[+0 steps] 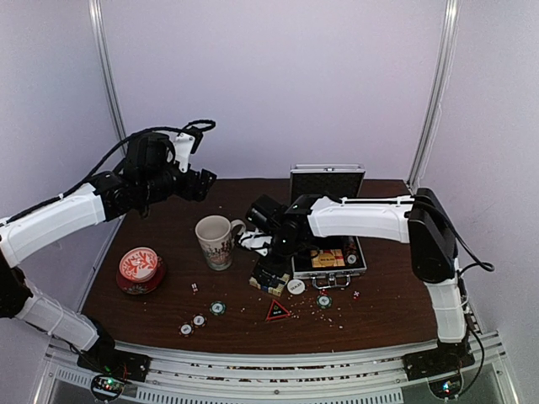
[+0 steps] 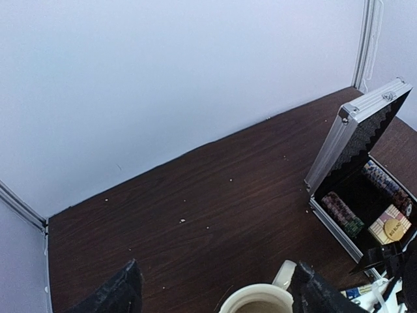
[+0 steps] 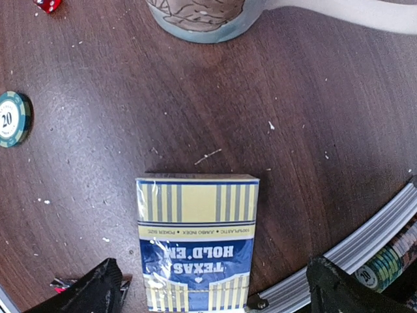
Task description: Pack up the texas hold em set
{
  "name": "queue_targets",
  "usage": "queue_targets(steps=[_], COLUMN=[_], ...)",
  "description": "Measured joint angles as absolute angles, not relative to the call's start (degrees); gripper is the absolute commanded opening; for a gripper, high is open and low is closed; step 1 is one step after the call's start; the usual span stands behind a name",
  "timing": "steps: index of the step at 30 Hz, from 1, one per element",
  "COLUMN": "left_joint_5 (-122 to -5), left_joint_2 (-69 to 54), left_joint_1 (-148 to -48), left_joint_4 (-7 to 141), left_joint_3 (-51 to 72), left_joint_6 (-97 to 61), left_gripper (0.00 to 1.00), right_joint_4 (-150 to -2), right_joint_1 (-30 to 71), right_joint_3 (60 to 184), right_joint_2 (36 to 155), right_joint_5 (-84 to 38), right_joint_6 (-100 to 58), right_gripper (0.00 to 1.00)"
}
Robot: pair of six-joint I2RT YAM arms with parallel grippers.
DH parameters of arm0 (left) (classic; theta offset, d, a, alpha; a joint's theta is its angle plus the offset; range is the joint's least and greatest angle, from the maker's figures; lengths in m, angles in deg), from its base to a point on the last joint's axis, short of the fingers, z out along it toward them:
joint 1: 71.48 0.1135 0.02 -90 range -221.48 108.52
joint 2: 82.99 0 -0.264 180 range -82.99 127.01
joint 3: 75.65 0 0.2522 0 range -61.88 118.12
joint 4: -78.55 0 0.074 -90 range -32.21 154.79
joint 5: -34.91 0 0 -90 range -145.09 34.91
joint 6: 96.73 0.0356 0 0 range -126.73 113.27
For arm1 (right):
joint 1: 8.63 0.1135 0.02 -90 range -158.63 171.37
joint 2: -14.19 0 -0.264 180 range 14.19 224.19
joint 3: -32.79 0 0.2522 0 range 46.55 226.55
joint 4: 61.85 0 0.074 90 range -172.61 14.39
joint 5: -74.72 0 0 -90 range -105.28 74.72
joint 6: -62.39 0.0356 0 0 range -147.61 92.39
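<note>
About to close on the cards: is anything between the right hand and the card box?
Nothing visible. The card box lies on the table between the fingers of the open right hand; the mug stands beyond it, the case rim beside it.

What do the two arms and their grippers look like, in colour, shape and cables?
The left arm and the right arm have white link shells with black joints. The gripper fingers are black and wedge-shaped. A black cable loops above the left wrist; another hangs by the right elbow.
</note>
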State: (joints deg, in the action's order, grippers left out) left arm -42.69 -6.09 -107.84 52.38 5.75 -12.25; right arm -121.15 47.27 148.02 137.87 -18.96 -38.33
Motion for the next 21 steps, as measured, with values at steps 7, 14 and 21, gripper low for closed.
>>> queue_targets(steps=[7, 14, 21], left_joint_5=[-42.6, -42.6, -42.4], left_joint_2=[-7.2, -7.2, -7.2], left_joint_1=[-107.8, -107.8, -107.8], left_joint_4=[52.8, 52.8, 52.8], left_joint_3=[5.2, 5.0, 5.0], left_joint_6=[-12.3, -12.2, -12.1], left_gripper=[0.8, 0.8, 0.79], right_joint_4=[-123.8, -125.6, -126.4], right_joint_1=[47.3, 47.3, 47.3], right_joint_3=[153.0, 153.0, 153.5], right_joint_2=[142.5, 142.8, 144.3], right_joint_5=[-19.2, -19.2, -19.8], right_joint_6=[-37.3, -37.3, -37.5], right_gripper=[0.98, 0.93, 0.85])
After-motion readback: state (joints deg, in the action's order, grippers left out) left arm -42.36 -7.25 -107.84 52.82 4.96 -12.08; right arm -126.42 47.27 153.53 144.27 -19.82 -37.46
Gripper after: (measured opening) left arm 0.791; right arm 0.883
